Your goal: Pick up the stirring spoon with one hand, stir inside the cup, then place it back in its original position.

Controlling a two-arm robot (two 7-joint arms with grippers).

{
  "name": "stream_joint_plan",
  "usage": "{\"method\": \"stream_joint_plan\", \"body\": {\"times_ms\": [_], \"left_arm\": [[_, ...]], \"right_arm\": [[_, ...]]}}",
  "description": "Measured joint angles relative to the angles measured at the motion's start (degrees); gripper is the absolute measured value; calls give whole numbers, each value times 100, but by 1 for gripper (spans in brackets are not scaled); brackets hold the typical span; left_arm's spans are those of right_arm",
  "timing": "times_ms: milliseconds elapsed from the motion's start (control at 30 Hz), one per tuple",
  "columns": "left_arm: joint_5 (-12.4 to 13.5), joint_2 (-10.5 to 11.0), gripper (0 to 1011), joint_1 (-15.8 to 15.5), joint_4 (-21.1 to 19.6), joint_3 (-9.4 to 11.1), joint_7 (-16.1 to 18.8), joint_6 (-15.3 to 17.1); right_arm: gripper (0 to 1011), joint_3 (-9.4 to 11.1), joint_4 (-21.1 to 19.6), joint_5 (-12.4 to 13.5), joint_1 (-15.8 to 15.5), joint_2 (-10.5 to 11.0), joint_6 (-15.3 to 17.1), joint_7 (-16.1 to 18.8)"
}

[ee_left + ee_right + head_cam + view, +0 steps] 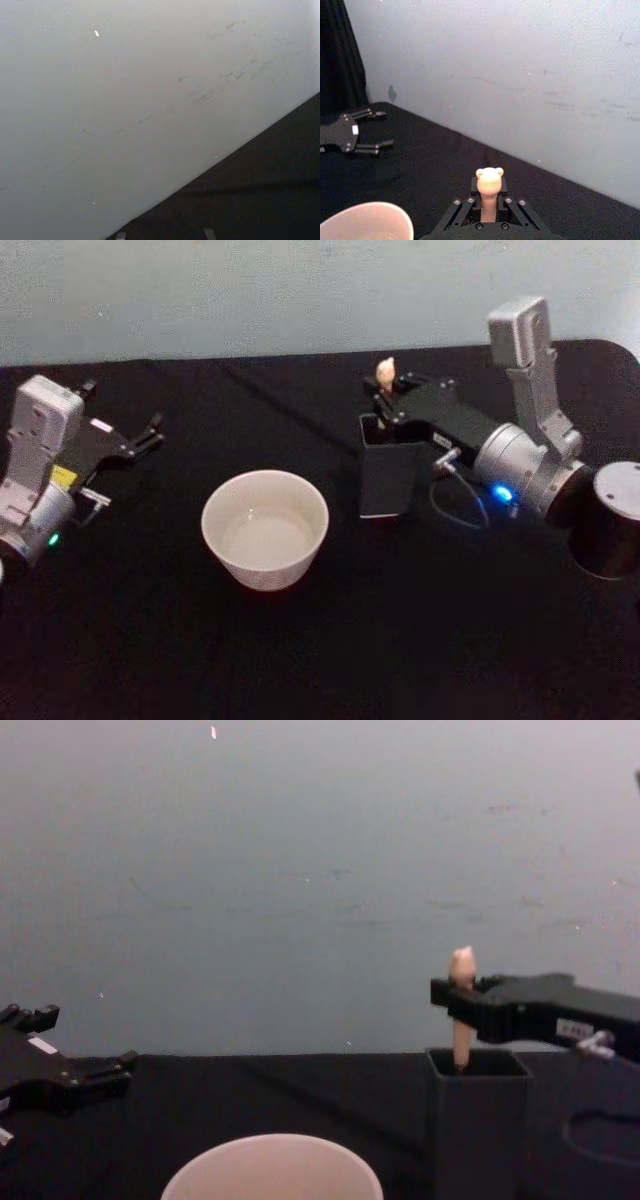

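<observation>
1. Taking the whole scene, we judge the task to be at one of its ends. The stirring spoon (385, 370) stands in the holder (390, 480) and nothing is in the cup (262, 570). These views do not tell us whether the stirring is still to come or already finished.
2. The table (300, 660) is covered in a matt black cloth, flat but creased, in front of a pale, faintly scuffed wall (300, 870).
3. The right gripper (386, 392) is hard black plastic on a brushed silver cylindrical arm. It reaches over the mouth of the holder, and its fingers look clamped on the spoon's handle just below the knob.
4. The left gripper (120, 415) has the same black build and lies parked at the left of the table, well apart from the cup, with its fingers spread and holding nothing.
5. The cup is wide, round and cream-white, with a smooth rim and a glossy, ceramic-looking wall. It sits at the centre, near the holder but not touching it. We cannot tell whether it holds any liquid.
6. The holder is a dark grey upright box with a square mouth and flat, slightly shiny sides, narrower than the cup.
7. The spoon shows a slim, pale beige handle that looks smooth, topped by a rounded knob with two small ears. Its bowl is hidden inside the holder.
</observation>
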Motion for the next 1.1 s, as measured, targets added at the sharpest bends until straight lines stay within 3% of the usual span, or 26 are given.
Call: {"method": "stream_joint_plan", "body": {"times_ms": [367,1100], "left_arm": [[0,0,1001,0,0,0,0,0],[0,0,1001,0,0,0,0,0]], "right_arm": [[159,207,-496,82,-178,76,-29,-70],[159,380,-1061,285,-268,142,-156,-95]]}}
